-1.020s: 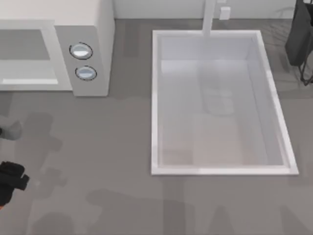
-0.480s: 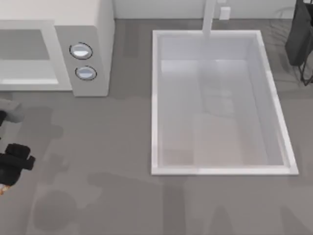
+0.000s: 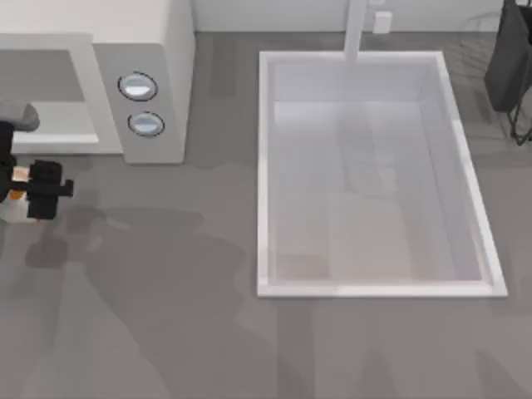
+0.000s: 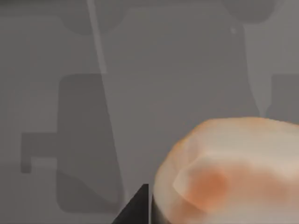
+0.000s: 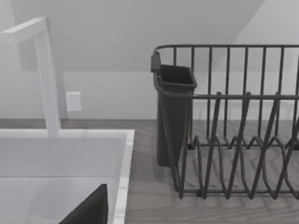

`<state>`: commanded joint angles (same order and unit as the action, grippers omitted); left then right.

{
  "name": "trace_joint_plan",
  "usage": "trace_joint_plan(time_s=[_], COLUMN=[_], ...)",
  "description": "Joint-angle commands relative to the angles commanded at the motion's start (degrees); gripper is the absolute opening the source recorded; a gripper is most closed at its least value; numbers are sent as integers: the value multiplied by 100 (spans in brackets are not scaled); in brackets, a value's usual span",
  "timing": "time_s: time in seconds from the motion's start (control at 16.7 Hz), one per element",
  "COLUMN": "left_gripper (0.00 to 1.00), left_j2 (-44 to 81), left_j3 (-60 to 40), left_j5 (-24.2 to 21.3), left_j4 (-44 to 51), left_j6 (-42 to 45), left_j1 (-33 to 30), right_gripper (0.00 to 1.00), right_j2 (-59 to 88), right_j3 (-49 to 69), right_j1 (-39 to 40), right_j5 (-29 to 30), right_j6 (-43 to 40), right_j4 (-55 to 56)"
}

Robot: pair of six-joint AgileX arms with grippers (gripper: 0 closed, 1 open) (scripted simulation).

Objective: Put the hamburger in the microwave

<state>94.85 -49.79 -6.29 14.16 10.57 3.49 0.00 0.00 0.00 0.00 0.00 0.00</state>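
Note:
The hamburger (image 4: 229, 172), a cream lump with orange-brown patches, sits close under the left wrist camera, held above the grey counter. From above, a sliver of the hamburger (image 3: 17, 173) peeks out at the far left edge, and my left gripper (image 3: 29, 187) is shut on it. The gripper hangs just in front of the microwave (image 3: 158, 50), whose grey cavity (image 3: 41, 83) lies open, left of its two dials (image 3: 137, 86). A dark finger (image 4: 138, 207) shows beside the bun. My right gripper (image 5: 88, 212) is held back, facing the sink's far right corner.
A white sink basin (image 3: 266, 166) with a tap (image 3: 356, 29) takes up the middle and right of the counter. A dark dish rack (image 5: 233, 140) with a cutlery cup (image 5: 175, 112) stands at the back right. Bare grey counter lies between microwave and sink.
My left gripper has travelled from the lower left edge up towards the microwave's front, carrying the hamburger. The right arm has stayed still.

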Motion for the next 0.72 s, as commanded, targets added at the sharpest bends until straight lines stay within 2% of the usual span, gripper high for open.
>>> trace_joint_plan(time_s=[0.42, 0.72], left_gripper=[0, 0], left_j2=[1497, 2087], left_j3=[424, 615], left_j5=[-440, -686], left_j4=[-4458, -6292], left_j6=[-282, -446], left_j1=[556, 831], right_gripper=[100, 100], right_j2=[0, 0], right_j3=[0, 0], right_j1=[0, 0], right_j5=[0, 0], right_j6=[0, 0], right_j4=[0, 0])
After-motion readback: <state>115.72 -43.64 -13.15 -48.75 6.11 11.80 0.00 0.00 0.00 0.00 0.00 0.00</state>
